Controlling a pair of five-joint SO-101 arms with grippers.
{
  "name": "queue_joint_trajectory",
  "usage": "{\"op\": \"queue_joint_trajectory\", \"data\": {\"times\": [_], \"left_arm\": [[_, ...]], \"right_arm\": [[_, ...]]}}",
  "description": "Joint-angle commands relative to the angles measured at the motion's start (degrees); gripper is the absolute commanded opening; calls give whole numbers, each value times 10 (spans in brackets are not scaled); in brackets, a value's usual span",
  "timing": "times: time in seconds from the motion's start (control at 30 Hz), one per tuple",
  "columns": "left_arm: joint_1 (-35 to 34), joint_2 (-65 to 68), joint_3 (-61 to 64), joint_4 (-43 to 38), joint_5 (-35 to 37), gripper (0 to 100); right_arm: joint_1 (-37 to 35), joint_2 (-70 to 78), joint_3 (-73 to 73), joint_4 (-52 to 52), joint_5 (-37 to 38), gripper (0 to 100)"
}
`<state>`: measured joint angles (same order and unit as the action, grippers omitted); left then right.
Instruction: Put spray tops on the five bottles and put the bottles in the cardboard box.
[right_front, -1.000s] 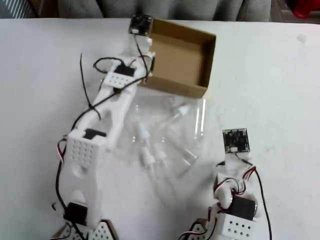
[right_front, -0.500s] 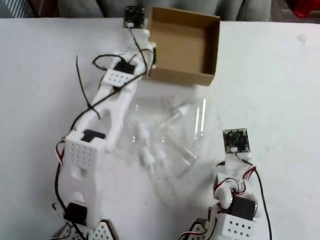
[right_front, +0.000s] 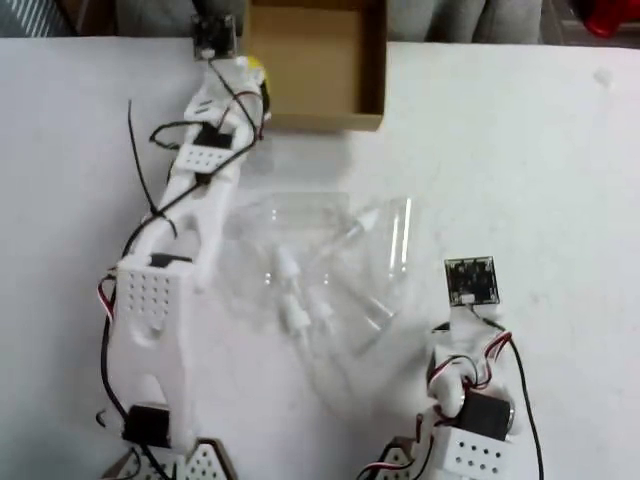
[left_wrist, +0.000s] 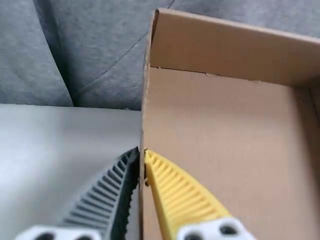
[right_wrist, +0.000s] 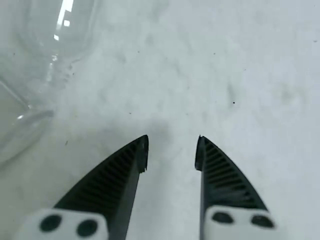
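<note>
The cardboard box (right_front: 368, 70) stands empty at the table's far edge. My left gripper (right_front: 252, 78) is shut on its side wall. In the left wrist view the black finger (left_wrist: 107, 195) lies outside the box wall (left_wrist: 146, 95) and the yellow finger (left_wrist: 175, 192) inside it, with my left gripper (left_wrist: 141, 156) pinching the cardboard. Several clear bottles (right_front: 300, 215) lie on their sides mid-table, with white spray tops (right_front: 296, 318) scattered among them. My right gripper (right_wrist: 171, 150) is open just above bare table, beside a clear bottle (right_wrist: 60, 30).
The right arm (right_front: 468, 400) is folded at the near right, its camera board (right_front: 470, 280) close to the bottle pile. Grey upholstery (left_wrist: 90, 45) lies beyond the table's far edge. The white table (right_front: 540, 170) has open room on the right.
My left gripper has dragged the cardboard box to the left and toward the table's far edge, turning it square to that edge. The right arm, bottles and spray tops have stayed put.
</note>
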<state>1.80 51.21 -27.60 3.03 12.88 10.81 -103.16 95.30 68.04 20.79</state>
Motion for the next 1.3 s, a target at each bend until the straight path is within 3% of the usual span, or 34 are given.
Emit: {"op": "queue_joint_trajectory", "data": {"times": [0.0, 0.1, 0.17, 0.47, 0.7, 0.97, 1.27], "left_arm": [[-15, 5, -47, -55, 8, 20], [-26, 30, -69, -50, 9, 20], [-33, 47, -98, -3, 9, 20], [-36, 97, -300, 363, 9, 20], [-35, 121, -404, 562, 8, 20], [-30, 162, -481, 657, 8, 20], [29, 239, -683, 823, -15, 19]], "right_arm": [[-5, 0, -16, -10, 7, 135], [-5, 0, -16, -10, 7, 135], [-5, 0, -16, -10, 7, 135], [-5, 0, -16, -10, 7, 136], [-5, 0, -16, -10, 8, 137], [-5, 0, -16, -10, 8, 137], [-5, 0, -16, -10, 8, 137]]}}
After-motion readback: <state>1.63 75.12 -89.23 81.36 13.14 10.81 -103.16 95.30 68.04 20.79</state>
